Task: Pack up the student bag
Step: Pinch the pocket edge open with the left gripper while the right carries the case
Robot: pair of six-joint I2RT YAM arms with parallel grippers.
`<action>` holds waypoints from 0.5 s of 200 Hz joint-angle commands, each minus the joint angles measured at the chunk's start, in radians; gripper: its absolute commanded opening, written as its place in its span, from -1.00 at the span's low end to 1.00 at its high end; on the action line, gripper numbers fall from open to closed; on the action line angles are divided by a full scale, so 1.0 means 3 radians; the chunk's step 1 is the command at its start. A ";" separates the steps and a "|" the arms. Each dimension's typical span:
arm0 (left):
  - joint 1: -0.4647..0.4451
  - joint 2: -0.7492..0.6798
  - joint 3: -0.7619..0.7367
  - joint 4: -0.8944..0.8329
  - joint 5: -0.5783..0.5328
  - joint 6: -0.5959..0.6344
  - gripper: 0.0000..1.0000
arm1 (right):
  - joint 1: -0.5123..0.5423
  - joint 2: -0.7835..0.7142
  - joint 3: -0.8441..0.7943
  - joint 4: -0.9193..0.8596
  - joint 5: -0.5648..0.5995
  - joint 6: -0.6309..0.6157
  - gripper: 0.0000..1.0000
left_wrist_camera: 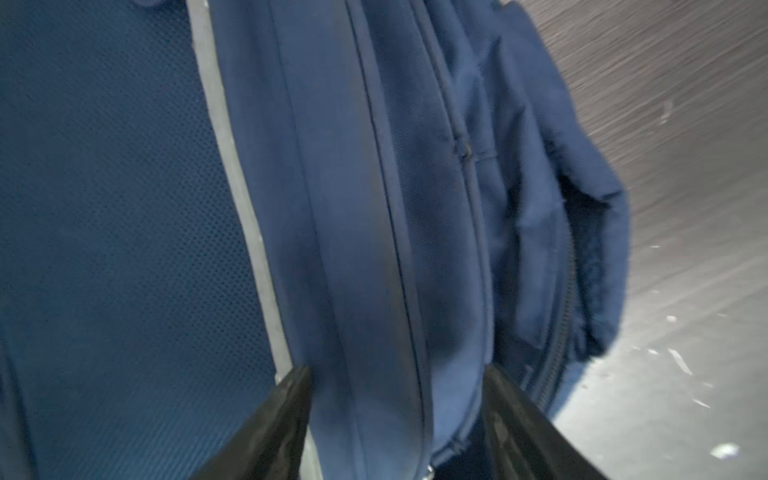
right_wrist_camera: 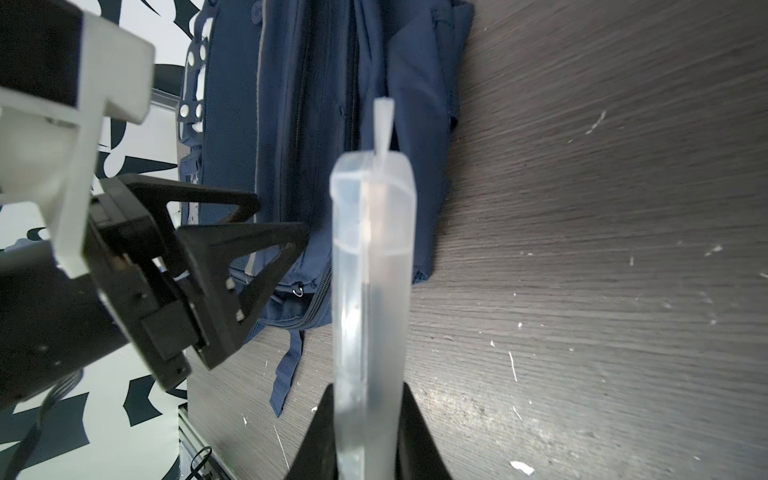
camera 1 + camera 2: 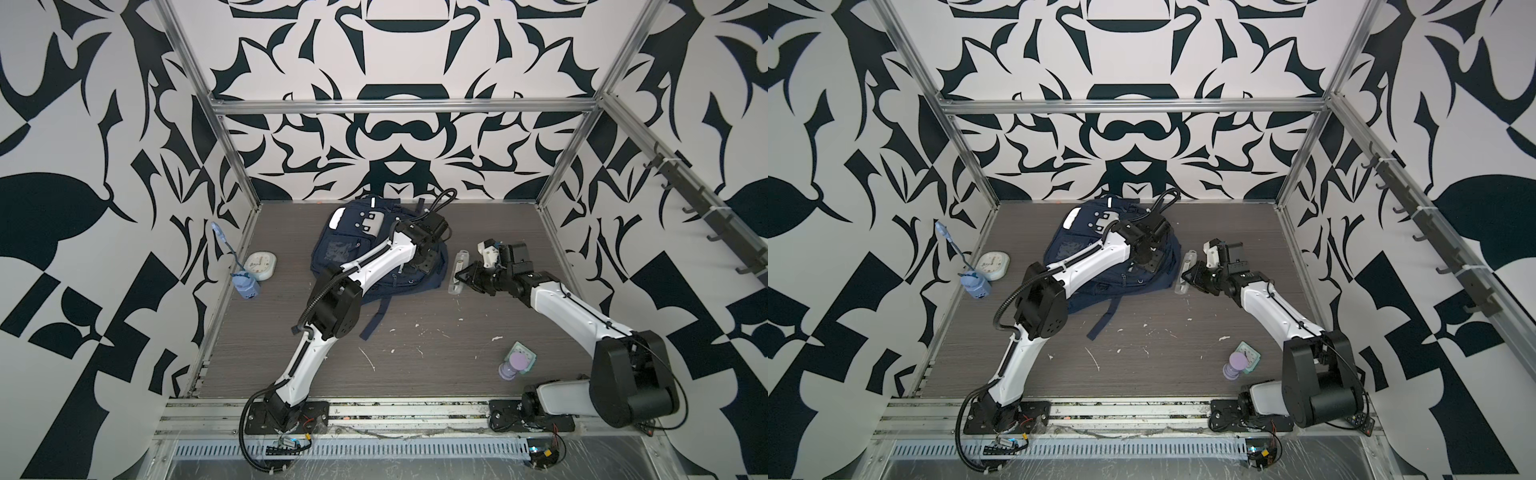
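Two spread jaws of the left gripper (image 1: 395, 374) straddle a seam (image 1: 386, 208) of the large navy fabric student bag (image 3: 336, 253), lying flat, centre-back. Beside it, the right gripper (image 2: 368, 395) pinches a long translucent plastic case (image 2: 370, 249); a sagging pocket mouth (image 1: 582, 257) could block it.

White round clock (image 3: 261, 266) far left on desk (image 3: 415, 353). Pale blue gadget (image 3: 246, 286) just beside it, cord rising along patterned wall. Translucent slim case (image 2: 372, 291) right of middle. Purple bottle (image 3: 512, 366) lying near front right, touching teal square piece (image 3: 525, 354). White flecks across dark woodgrain.
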 commanded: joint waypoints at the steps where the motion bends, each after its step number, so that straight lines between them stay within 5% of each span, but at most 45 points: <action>1: -0.0042 0.0126 0.0162 -0.0320 -0.0386 0.0126 0.23 | -0.0015 -0.0057 0.0046 0.0200 -0.0094 0.0073 -0.75; 76: -0.0042 -0.0083 0.0143 -0.0294 -0.0431 0.0249 -0.99 | -0.0016 -0.0052 0.0016 0.0200 -0.0137 0.0055 -0.76; 100: -0.0042 -0.0267 0.0137 -0.0313 -0.0369 0.0290 -1.00 | -0.0014 -0.0010 -0.0005 0.0364 -0.0253 0.0130 -0.75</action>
